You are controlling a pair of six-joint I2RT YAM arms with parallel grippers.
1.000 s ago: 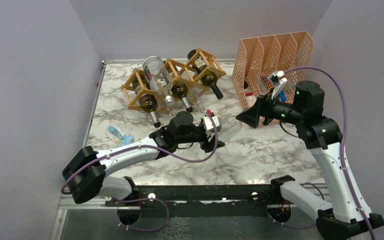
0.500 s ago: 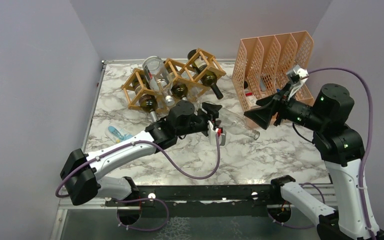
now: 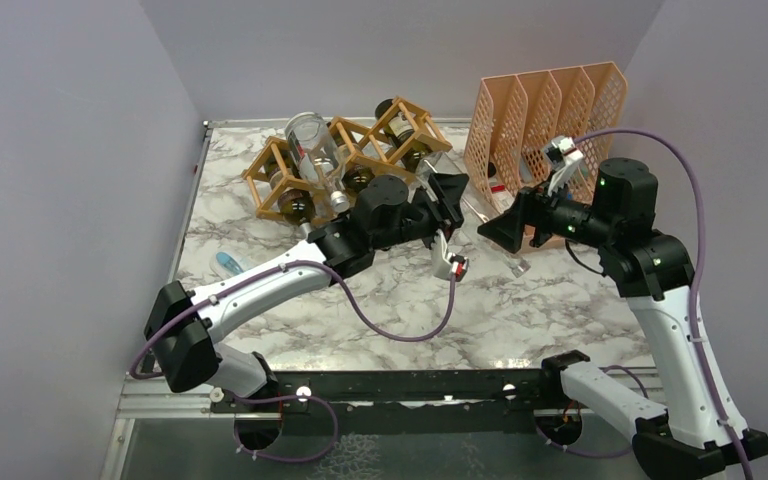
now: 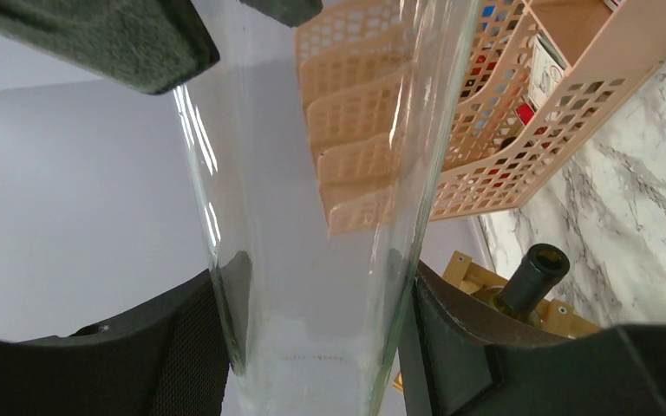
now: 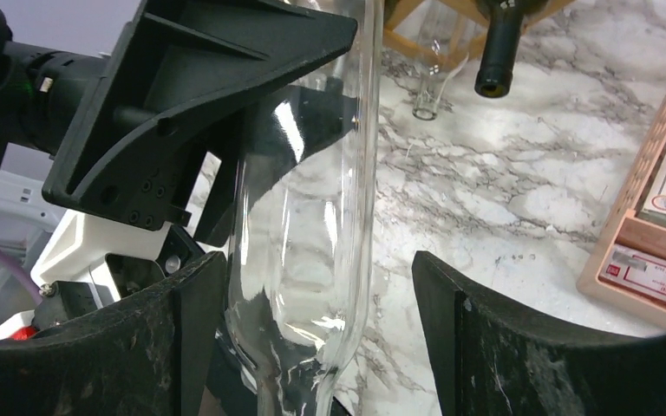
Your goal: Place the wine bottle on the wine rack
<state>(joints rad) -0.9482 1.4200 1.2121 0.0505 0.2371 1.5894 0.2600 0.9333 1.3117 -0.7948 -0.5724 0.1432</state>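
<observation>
Glass, clear and smooth: the wine bottle [image 4: 312, 217] is being held tilted over the middle of the bench [image 3: 560, 310], with the wine rack [image 3: 350, 155] lying at its ten o'clock. The left gripper [image 3: 447, 200] is clamping the body, while the right gripper [image 5: 316, 269] is straddling it, jaws apart. It's looking stiff, slippery and breakable, probably light if empty, so a firm mid-body hold is suiting it best.

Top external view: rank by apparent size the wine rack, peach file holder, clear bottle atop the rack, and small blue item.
The wine rack and file holder, too alike to separate
clear bottle
blue item
</observation>
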